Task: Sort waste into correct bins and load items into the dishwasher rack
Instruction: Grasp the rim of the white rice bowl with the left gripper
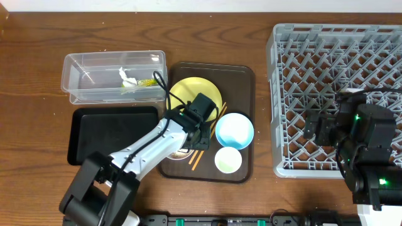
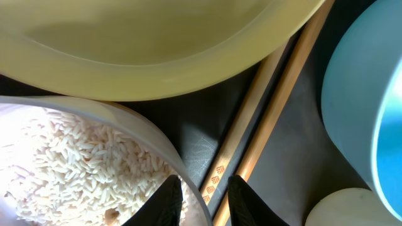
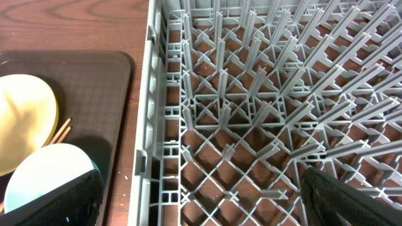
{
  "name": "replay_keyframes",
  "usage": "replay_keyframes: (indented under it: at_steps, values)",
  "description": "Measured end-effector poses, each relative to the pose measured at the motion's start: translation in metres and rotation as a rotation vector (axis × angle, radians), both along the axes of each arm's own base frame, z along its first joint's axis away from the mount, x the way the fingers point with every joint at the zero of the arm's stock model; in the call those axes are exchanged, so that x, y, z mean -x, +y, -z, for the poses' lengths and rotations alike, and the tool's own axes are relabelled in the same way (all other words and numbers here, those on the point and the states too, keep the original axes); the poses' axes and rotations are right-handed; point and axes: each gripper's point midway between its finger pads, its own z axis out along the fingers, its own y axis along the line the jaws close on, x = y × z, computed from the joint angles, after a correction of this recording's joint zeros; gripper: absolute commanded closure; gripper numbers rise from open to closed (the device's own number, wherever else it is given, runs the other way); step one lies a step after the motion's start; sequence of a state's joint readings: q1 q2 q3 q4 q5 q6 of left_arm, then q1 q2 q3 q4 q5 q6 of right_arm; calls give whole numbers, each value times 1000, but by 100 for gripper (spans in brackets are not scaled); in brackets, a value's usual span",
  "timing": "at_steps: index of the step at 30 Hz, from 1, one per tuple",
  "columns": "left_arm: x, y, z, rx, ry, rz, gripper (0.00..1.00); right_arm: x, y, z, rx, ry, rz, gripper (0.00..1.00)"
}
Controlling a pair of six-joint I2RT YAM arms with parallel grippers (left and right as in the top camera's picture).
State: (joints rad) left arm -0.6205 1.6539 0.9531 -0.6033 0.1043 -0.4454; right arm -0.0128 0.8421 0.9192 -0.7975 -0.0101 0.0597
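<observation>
My left gripper [image 1: 198, 133] [image 2: 204, 204] is closing on the rim of the white bowl [image 2: 135, 125], one finger inside and one outside. The bowl holds whitish rice grains [image 2: 69, 163]. Beside it lie the wooden chopsticks [image 1: 200, 157] [image 2: 276, 107], the pale-yellow plate [image 1: 188, 94] [image 2: 157, 44], the light-blue bowl [image 1: 234, 130] [image 2: 358, 94] and the small pale cup [image 1: 228, 159]. The clear tub [image 1: 81, 69] holds the green-yellow wrapper [image 1: 147, 82] and the white tissue [image 1: 127, 78]. My right gripper [image 1: 317, 125] [image 3: 201, 201] is open and empty over the grey rack [image 1: 333, 50] [image 3: 251, 94].
The dishes sit on a dark brown serving tray [image 1: 245, 81] [image 3: 94, 81] in the middle of the wooden table. The shallow black tray [image 1: 107, 132] lies left of it, just below the clear tub. The rack fills the right side.
</observation>
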Motion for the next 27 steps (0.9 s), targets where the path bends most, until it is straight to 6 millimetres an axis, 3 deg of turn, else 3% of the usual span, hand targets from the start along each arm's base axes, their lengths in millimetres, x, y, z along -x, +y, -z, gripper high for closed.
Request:
replay_keyframes:
  at_steps: [9, 18, 23, 27]
  values:
    - [0, 2, 0, -14, -4, -6, 93, 1, 0, 1, 0, 7, 0, 1]
    - [4, 9, -3, -45, 1, -5, 94, 1, 0, 2, 0, 8, 0, 1]
    - [13, 14, -18, -46, 7, 8, 94, 2, 0, 2, 0, 10, 0, 1]
    - [14, 14, -44, -5, -48, 37, 94, 2, 0, 2, 0, 10, 0, 1]
